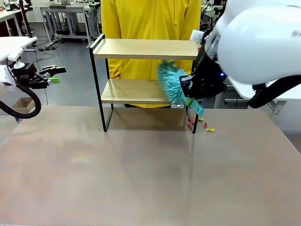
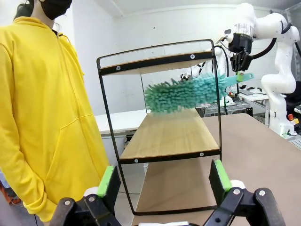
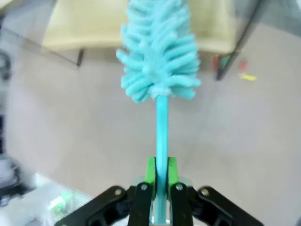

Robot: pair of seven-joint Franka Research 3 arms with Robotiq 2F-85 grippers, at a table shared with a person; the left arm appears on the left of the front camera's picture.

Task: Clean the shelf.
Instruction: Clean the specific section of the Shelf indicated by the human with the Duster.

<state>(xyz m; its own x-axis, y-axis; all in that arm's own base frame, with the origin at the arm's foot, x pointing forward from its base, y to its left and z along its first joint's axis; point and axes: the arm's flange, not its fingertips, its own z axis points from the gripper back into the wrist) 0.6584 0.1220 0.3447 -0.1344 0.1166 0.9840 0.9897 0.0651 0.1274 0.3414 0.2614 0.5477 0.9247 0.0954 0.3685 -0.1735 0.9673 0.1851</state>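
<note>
Here the duster [image 1: 171, 84] overhangs the shelf [image 1: 146, 49] lower board's front edge.

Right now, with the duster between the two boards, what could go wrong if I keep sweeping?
1. The fluffy teal duster sits between the boards of the light wood, black-framed shelf; a hard stroke might push the light rack along the table.
2. The right claw pinches only the thin handle, which may twist or slip.
3. The person in the yellow hoodie stands close behind the shelf; sweeping past it could brush them.
</note>
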